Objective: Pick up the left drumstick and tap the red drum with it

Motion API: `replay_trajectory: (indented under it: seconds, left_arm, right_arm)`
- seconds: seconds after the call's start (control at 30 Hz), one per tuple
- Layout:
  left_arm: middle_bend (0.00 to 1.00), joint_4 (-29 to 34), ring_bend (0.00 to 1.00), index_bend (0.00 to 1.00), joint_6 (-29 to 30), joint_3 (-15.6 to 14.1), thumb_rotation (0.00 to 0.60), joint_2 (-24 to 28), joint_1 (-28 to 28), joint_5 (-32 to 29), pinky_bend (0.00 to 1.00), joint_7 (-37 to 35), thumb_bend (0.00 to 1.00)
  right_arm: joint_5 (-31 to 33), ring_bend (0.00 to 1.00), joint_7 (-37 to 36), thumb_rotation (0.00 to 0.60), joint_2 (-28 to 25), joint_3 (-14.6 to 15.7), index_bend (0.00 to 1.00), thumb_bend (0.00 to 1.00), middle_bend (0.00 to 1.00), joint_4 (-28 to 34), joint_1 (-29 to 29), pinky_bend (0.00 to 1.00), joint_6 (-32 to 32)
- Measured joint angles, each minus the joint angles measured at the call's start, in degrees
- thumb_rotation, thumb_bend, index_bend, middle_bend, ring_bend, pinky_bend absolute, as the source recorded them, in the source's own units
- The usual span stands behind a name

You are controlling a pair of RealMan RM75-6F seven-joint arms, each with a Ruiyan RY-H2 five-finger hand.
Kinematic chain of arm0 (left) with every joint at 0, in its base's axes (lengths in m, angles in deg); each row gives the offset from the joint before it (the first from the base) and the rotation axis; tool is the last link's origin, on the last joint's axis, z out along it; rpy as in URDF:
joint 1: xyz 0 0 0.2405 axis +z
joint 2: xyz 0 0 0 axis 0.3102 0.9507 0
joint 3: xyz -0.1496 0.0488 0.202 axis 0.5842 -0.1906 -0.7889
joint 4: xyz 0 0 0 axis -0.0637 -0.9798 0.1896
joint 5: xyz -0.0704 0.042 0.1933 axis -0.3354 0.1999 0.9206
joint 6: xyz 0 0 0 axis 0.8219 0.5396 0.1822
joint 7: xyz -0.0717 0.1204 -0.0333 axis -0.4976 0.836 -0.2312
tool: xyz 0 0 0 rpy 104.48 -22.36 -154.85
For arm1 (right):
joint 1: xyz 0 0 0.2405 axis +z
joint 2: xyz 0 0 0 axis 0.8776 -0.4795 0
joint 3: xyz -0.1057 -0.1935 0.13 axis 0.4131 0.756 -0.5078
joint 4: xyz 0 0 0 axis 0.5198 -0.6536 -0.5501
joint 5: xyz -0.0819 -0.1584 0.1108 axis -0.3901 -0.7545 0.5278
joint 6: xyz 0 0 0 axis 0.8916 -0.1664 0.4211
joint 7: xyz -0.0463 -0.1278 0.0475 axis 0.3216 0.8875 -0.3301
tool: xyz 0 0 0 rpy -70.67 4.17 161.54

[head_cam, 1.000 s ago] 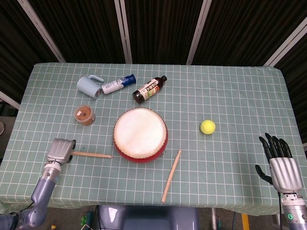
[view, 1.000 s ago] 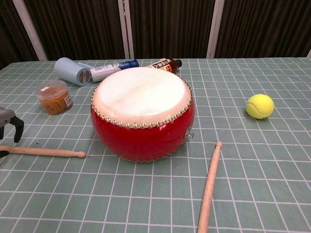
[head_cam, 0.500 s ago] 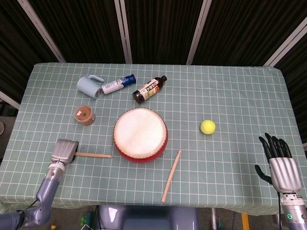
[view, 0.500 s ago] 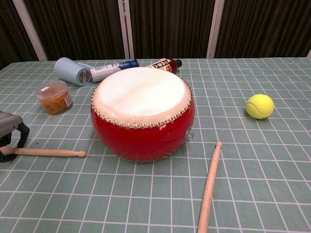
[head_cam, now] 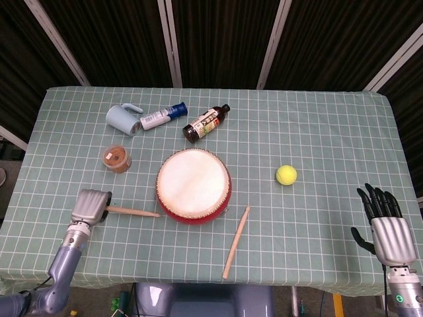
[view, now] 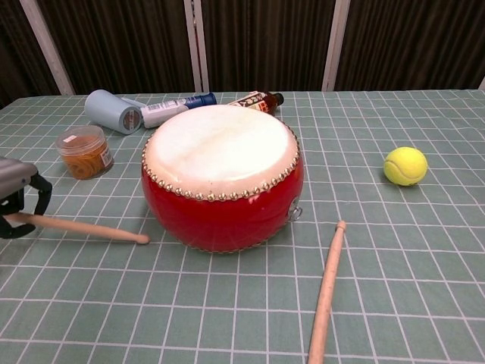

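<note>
My left hand (head_cam: 90, 206): at the near-left part of the desk (head_cam: 317, 132), fingers (view: 36, 199) curled round the butt of the left drumstick (head_cam: 132, 212). I judge it held, with the butt end lifted a little.
Left drumstick: its long axis runs from my left hand rightward toward the red drum (head_cam: 193, 185); in the chest view it slopes down to its tip, which lies at or just above the cloth, just beside the drum's near-left wall. I cannot tell whether the tip touches the cloth.
The relation that matters: the drum lies to the right of my fingers, along the stick's own line, and the white drumhead (view: 220, 150) sits higher than the tip. I judge the next move must raise the tip above the rim and carry it right before coming down on the skin.
My right hand (head_cam: 385, 228): at the far right edge of the desk, fingers spread and straight, holding nothing, well apart from the drum. The left hand is much the nearer.
Other drumstick (head_cam: 236, 242): flat on the cloth near the drum's right front, lying near to far, untouched.
Containers: an orange-filled tub (head_cam: 116, 158) with its lid on, left of the drum; a pale blue mug (head_cam: 123, 119) on its side, whose contents I cannot tell; a white tube (head_cam: 162, 116) and a dark bottle (head_cam: 205, 123) lying capped behind the drum.
Tennis ball (head_cam: 286, 174): right of the drum, apart from it.
</note>
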Motion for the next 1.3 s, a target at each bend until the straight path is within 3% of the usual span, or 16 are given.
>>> replay_trajectory:
  seconds: [0.37, 0.53, 0.7, 0.87, 1.07, 1.3]
  left_arm:
    - [1.0, 18.83, 1.0, 0.74, 9.69, 3.32, 0.6, 10.8, 1.75, 13.62, 0.9, -9.17, 0.54]
    - [1.0, 24.96, 1.0, 0.74, 12.54, 7.11, 0.6, 14.58, 1.54, 16.38, 0.9, -11.15, 0.54]
    - [1.0, 25.34, 1.0, 0.75, 14.08, 12.41, 0.6, 11.47, -1.2, 14.86, 0.9, -10.79, 0.54]
    - [1.0, 22.75, 1.0, 0.75, 15.88, 15.28, 0.6, 6.49, -3.74, 13.54, 0.9, -9.58, 0.53]
    - [1.0, 18.45, 1.0, 0.75, 13.94, 13.57, 0.6, 3.23, -5.24, 8.27, 0.9, -4.24, 0.54]
    - [1.0, 15.32, 1.0, 0.75, 9.5, 6.58, 0.6, 2.19, -5.24, -4.14, 0.91, 7.04, 0.54]
  right_arm:
    - [-0.09, 0.0, 0.32, 0.6, 0.18, -0.13, 0.0, 0.35, 0.0, 0.04, -0.05, 0.08, -0.38]
    - [0.01, 0.0, 0.41, 0.6, 0.32, -0.2, 0.0, 0.35, 0.0, 0.0, -0.01, 0.08, -0.32]
    - [0.1, 0.0, 0.14, 0.6, 0.15, -0.21, 0.0, 0.35, 0.0, 0.06, 0.01, 0.08, -0.19]
    - [0.16, 0.0, -0.21, 0.6, 0.06, -0.24, 0.0, 0.35, 0.0, 0.03, 0.08, 0.08, -0.05]
    - [0.12, 0.0, -0.61, 0.6, -0.04, -0.18, 0.0, 0.35, 0.0, 0.01, 0.01, 0.08, -0.1]
    - [0.06, 0.0, -1.04, 0.6, -0.32, -0.12, 0.0, 0.35, 0.0, 0.09, -0.12, 0.08, -0.28]
